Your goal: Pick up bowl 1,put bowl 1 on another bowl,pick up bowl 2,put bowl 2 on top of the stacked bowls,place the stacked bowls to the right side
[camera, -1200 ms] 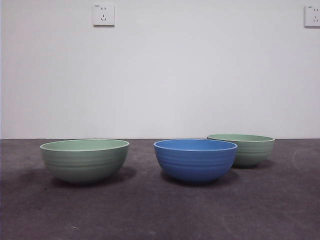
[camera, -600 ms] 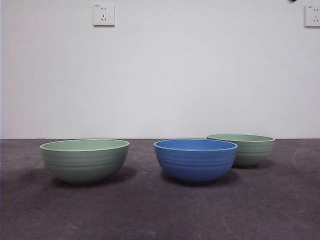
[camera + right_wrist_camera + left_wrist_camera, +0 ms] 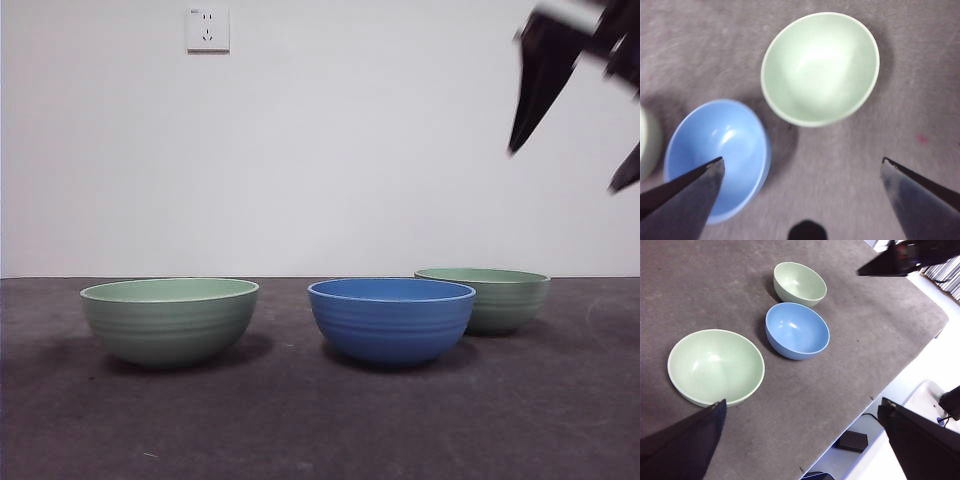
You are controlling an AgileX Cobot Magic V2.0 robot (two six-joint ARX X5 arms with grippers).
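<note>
Right gripper (image 3: 570, 150), fingers spread, hangs above the far green bowl (image 3: 483, 298) — a fingertip could clip its rim or bump the blue bowl (image 3: 390, 318) beside it.

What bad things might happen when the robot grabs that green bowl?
The right gripper is above the far green bowl, jaws wide open. That bowl sits close to the blue bowl, so a jaw might bump the blue one. The smooth rounded rim could also slip from the jaws.
</note>
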